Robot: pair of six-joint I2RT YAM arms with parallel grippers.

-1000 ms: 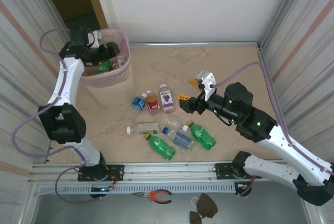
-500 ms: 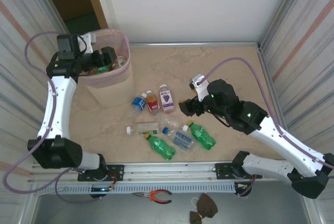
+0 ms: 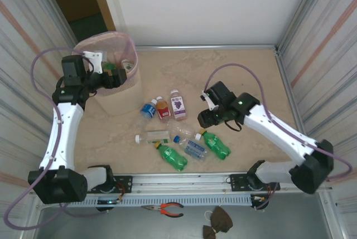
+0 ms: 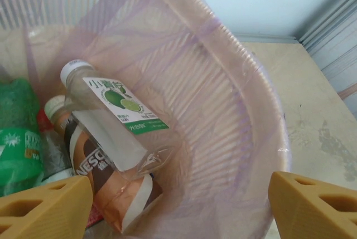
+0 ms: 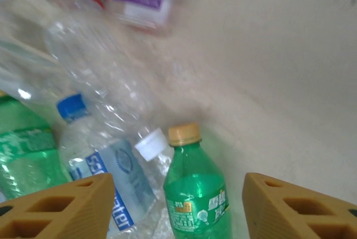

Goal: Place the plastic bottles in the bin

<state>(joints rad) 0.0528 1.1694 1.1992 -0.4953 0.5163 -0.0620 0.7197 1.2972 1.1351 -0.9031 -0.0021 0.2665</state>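
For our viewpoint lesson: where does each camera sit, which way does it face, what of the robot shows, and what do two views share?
Top external: above and behind the robot, looking down on the beige table; both arms show.
Left wrist: on the left arm, facing down into the round pale pink mesh bin; left claw shows.
Right wrist: on the right arm, facing down at the yellow-capped green plastic bottle; right claw shows.
Top and left wrist share the bin.
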